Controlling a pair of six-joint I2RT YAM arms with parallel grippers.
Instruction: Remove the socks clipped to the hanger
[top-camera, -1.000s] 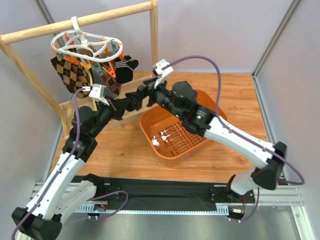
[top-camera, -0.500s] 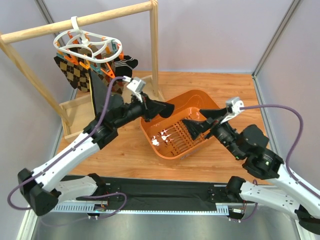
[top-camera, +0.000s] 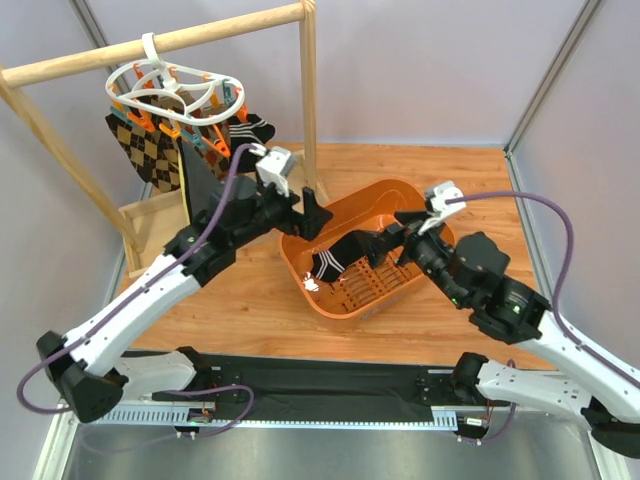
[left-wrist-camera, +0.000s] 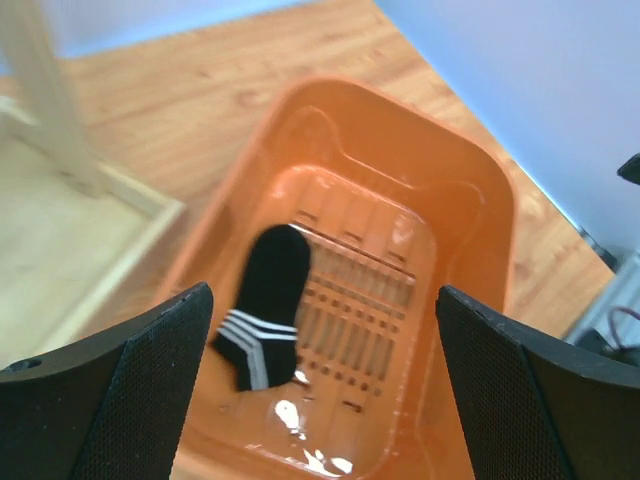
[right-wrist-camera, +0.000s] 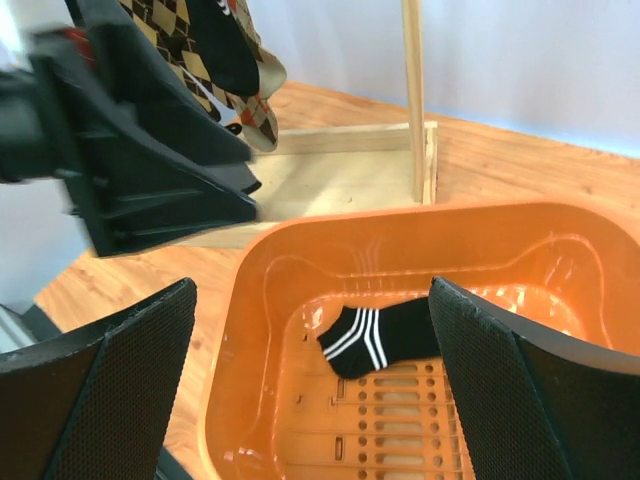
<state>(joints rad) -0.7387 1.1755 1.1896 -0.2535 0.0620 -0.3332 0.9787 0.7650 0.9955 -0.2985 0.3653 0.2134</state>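
Observation:
The white hanger (top-camera: 175, 85) hangs by its hook from the wooden rail at the upper left. Argyle socks (top-camera: 140, 150) and a black striped sock (top-camera: 252, 128) stay clipped under it. One black sock with white stripes (top-camera: 338, 260) (left-wrist-camera: 265, 300) (right-wrist-camera: 385, 335) lies loose in the orange basket (top-camera: 392, 186) (left-wrist-camera: 400, 120) (right-wrist-camera: 400, 225). My left gripper (top-camera: 311, 214) (left-wrist-camera: 322, 300) hovers open above the basket's left end, holding nothing. On the other side my right gripper (top-camera: 386, 234) (right-wrist-camera: 312, 290) is open over the basket, facing the sock.
The wooden rail frame has an upright post (top-camera: 310, 90) (right-wrist-camera: 412, 100) and a low base board (top-camera: 160, 222) just left of the basket. Grey walls close in behind and on both sides. In the right wrist view the left gripper's black body (right-wrist-camera: 150, 150) fills the upper left.
My left gripper has opened, and the black striped sock it carried from the hanger now lies in the basket. The right gripper has moved right over the basket.

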